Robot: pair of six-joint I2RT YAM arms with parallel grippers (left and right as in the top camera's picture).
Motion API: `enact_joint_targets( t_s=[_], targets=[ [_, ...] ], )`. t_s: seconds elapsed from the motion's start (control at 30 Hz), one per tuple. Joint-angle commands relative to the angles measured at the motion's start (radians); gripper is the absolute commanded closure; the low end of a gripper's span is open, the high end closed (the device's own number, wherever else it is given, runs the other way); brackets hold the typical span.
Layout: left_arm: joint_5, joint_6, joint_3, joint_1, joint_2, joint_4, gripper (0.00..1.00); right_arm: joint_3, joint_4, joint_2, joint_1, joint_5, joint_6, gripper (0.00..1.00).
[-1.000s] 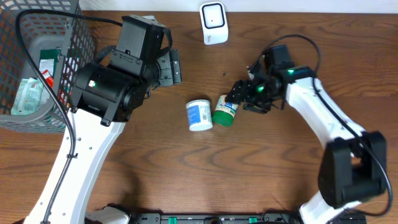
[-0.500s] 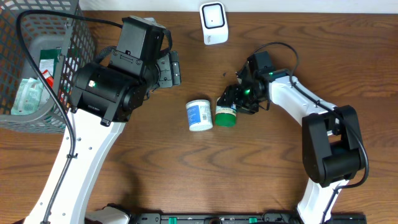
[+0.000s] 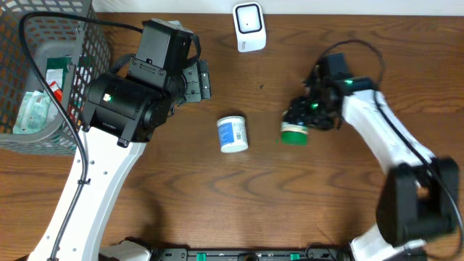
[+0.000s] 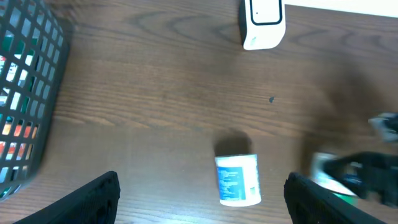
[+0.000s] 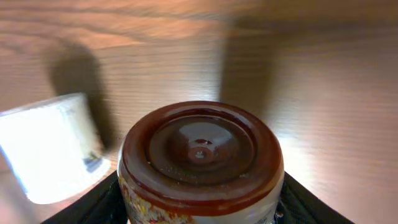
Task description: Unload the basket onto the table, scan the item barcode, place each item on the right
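The item (image 3: 293, 133), a small round container with a green end, is held off to the right of the table's middle with my right gripper (image 3: 304, 116) shut on it. In the right wrist view its brown, ringed end (image 5: 201, 149) fills the space between the two black fingers (image 5: 93, 202). The white barcode scanner (image 3: 249, 27) stands at the back centre, also seen in the left wrist view (image 4: 263, 23). My left gripper (image 4: 202, 190) hangs open and empty above the table, left of the scanner (image 3: 197, 78).
A white bottle with a blue label (image 3: 233, 134) lies on its side mid-table, left of the held item; it shows as well in both wrist views (image 4: 238, 180) (image 5: 53, 149). A grey plastic basket (image 3: 43, 72) holding packets fills the far left.
My right gripper has shut on the green-ended item beside the white bottle and carried it to the right, away from the bottle. The left arm has not moved.
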Motion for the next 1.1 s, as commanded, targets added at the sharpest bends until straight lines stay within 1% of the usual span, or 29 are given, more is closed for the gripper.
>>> enact_joint_targets(
  t_s=[0.0,0.1,0.2,0.3,0.33,0.37,0.43,0.5,0.53,0.57,0.6,0.63,0.67,0.7,0.9,0.97,1.07],
  targets=[
    [-0.005,0.010,0.001,0.006,0.002,-0.003,0.15,0.008,-0.074,-0.126,0.020,0.291,-0.041,0.52],
    [-0.005,0.010,0.001,0.006,0.002,-0.003,0.15,0.007,-0.114,-0.138,0.057,0.396,-0.010,0.52],
    [-0.005,0.010,0.001,0.006,0.002,-0.003,0.15,-0.003,-0.122,-0.112,0.122,0.505,0.056,0.55],
    [-0.005,0.010,0.001,0.006,0.002,-0.003,0.15,-0.008,-0.121,-0.052,0.204,0.607,0.156,0.58],
    [-0.005,0.010,0.001,0.006,0.002,-0.003,0.15,-0.008,-0.117,0.003,0.258,0.655,0.232,0.59],
    [-0.005,0.010,0.001,0.006,0.002,-0.003,0.15,-0.008,-0.116,0.028,0.279,0.676,0.262,0.59],
    [-0.005,0.010,0.001,0.006,0.002,-0.003,0.15,-0.008,-0.110,0.086,0.320,0.725,0.314,0.59],
    [-0.005,0.010,0.001,0.006,0.002,-0.003,0.15,-0.008,-0.089,0.137,0.349,0.747,0.329,0.61],
    [-0.005,0.010,0.001,0.006,0.002,-0.002,0.15,-0.008,-0.076,0.156,0.358,0.749,0.330,0.60],
    [-0.005,0.010,0.001,0.006,0.002,-0.002,0.15,-0.007,-0.061,0.175,0.366,0.748,0.330,0.57],
    [-0.005,0.010,0.001,0.006,0.002,-0.002,0.15,-0.007,-0.050,0.188,0.371,0.736,0.330,0.50],
    [-0.006,0.010,0.001,0.006,0.002,-0.002,0.15,-0.007,-0.042,0.197,0.374,0.721,0.330,0.38],
    [-0.006,0.010,0.001,0.006,0.002,-0.002,0.15,-0.007,-0.036,0.201,0.375,0.689,0.330,0.08],
    [-0.005,0.010,0.001,0.006,0.002,-0.002,0.15,-0.007,-0.034,0.201,0.375,0.669,0.329,0.01],
    [-0.005,0.010,0.001,0.006,0.002,0.001,0.15,0.028,-0.057,0.156,0.359,0.643,0.320,0.01],
    [-0.005,0.010,0.001,0.006,0.002,0.001,0.15,0.042,-0.062,0.124,0.346,0.597,0.284,0.01],
    [-0.005,0.010,0.001,0.006,0.002,0.001,0.15,0.043,-0.064,0.073,0.315,0.517,0.268,0.01]
  ],
)
